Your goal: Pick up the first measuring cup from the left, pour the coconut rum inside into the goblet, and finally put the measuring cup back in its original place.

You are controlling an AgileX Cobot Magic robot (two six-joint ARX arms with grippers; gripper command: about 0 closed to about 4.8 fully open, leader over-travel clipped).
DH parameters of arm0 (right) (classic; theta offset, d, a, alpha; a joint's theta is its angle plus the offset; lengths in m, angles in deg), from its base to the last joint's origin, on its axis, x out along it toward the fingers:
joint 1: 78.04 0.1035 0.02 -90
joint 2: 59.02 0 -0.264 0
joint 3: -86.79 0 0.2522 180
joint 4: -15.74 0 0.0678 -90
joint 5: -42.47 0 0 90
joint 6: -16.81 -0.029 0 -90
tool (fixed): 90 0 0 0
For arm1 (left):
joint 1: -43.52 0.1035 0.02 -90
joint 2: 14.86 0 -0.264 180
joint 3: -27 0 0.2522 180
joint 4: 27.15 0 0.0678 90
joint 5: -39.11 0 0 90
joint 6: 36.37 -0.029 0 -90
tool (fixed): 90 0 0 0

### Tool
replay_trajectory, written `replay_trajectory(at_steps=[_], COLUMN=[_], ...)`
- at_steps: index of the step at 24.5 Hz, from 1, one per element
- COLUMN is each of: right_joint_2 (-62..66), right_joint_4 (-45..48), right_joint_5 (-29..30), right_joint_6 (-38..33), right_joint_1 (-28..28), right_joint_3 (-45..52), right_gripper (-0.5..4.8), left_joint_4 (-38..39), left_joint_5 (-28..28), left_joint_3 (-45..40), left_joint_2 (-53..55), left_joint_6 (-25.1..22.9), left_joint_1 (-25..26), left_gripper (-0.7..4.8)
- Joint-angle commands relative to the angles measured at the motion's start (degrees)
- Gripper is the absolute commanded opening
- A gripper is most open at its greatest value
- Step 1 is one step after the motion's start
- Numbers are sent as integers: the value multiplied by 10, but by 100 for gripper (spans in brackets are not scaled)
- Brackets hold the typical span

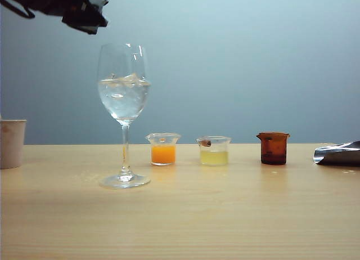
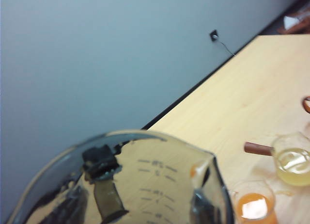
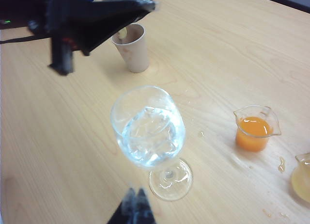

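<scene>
L gripper (image 1: 84,15) w/ measuring cup (image 2: 145,185), above-left of goblet (image 1: 124,91); R gripper (image 3: 133,209) high above table.

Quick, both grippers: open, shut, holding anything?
Left gripper: above the goblet, shut on the measuring cup.
Right gripper: high above the table, shut, holding nothing.

1. A pale wooden counter (image 1: 180,215) carries everything.
2. On it stand a paper cup (image 1: 11,143), the goblet (image 1: 124,97), an orange-filled beaker (image 1: 163,149), a yellow-filled beaker (image 1: 214,151) and an amber beaker (image 1: 273,148).
</scene>
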Motion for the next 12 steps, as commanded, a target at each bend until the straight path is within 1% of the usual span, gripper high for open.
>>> replay_trajectory(at_steps=[1,4,7,10,12], right_joint_2=[-1,1,5,9,14], right_joint_4=[24,43,49,50,52], right_joint_5=[2,3,2,-4,-18], right_joint_6=[2,2,2,13,16], right_joint_1=[0,0,0,0,1], right_joint_3=[-2,-2,-2,-2,-2], right_gripper=[-5,-5,-5,-5,-5], left_joint_4=[-46,-70,-90,-125,-152], left_joint_5=[-40,-44,-47,-47,-47], left_joint_3=[3,3,3,3,3], left_joint_2=[23,53,88,125,151], left_joint_6=[58,78,83,105,123], left_joint_1=[17,21,23,23,23], left_gripper=[143,143,143,143,143])
